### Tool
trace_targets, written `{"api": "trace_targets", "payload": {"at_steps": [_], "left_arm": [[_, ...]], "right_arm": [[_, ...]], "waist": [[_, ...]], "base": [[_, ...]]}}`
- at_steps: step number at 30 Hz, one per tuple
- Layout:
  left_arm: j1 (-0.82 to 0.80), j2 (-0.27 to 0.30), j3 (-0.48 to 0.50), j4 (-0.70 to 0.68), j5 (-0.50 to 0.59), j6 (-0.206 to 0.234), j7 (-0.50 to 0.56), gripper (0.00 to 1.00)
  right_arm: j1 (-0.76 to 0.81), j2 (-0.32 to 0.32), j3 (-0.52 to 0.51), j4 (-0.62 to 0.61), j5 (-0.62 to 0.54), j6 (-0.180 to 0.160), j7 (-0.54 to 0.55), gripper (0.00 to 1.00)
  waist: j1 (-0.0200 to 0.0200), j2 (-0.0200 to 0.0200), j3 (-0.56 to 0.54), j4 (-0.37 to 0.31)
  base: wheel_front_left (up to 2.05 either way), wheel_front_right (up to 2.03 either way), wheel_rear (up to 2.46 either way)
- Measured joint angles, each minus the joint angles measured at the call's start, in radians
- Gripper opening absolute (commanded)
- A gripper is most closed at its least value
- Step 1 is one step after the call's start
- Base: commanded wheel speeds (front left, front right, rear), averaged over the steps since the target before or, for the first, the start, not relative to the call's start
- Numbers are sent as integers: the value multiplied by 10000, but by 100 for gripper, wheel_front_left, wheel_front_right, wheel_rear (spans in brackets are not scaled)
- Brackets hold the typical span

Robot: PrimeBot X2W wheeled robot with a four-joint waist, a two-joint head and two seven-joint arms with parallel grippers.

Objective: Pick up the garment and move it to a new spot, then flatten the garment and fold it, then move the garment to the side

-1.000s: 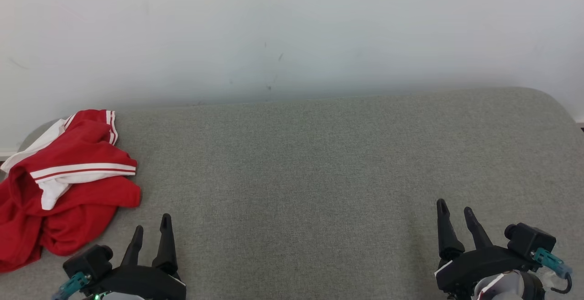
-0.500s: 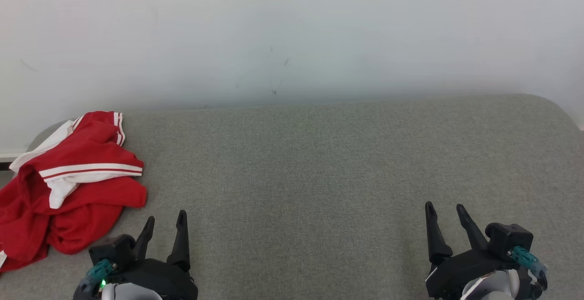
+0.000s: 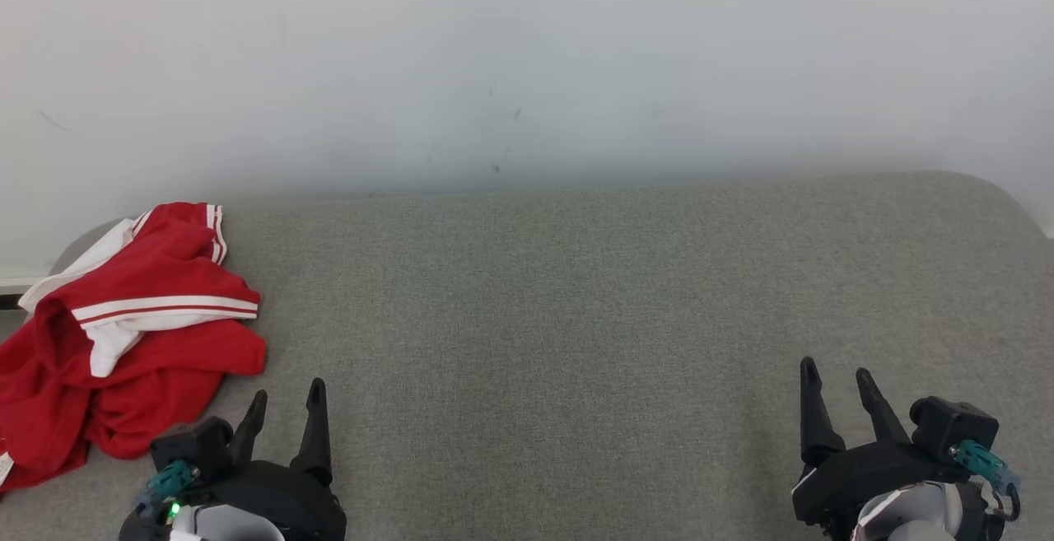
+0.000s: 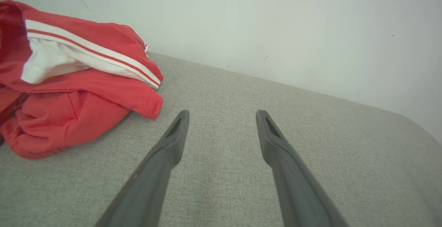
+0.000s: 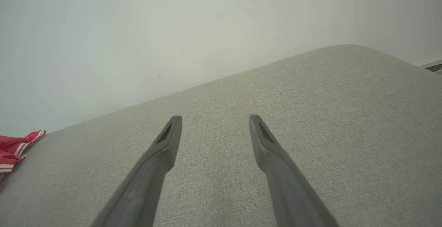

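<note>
Red garment [image 3: 140, 335] with white stripes, crumpled on grey fabric desk [image 3: 576, 294].
It lay at the desk's left end, by the white wall [image 3: 527, 55]; a white tag [image 3: 3, 467] at its edge was too small to read. Left gripper [image 3: 287, 391] hovered near it, right gripper [image 3: 836, 368] well apart; both pairs of fingers stood spread, empty.

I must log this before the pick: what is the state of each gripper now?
Left gripper: open, holding nothing, fingers beside the red garment, not touching it.
Right gripper: open, holding nothing.
</note>
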Motion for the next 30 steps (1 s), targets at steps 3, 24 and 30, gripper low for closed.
{"api": "trace_targets", "payload": {"at_steps": [3,24,30], "left_arm": [[6,17,17,-54,-36,0,130,100],[-80,6,-48,-349,-58,79,644,100],[249,178,134,-566,-38,165,644,100]], "right_arm": [[12,0,-123,-13,50,0,6,100],[264,-58,-157,-311,128,-2,330,100],[90,36,155,-280,107,-2,470,100]], "waist": [[0,0,3,4],[0,0,78,1302],[0,0,98,2122]], "base": [[0,0,0],[0,0,0],[0,0,0]]}}
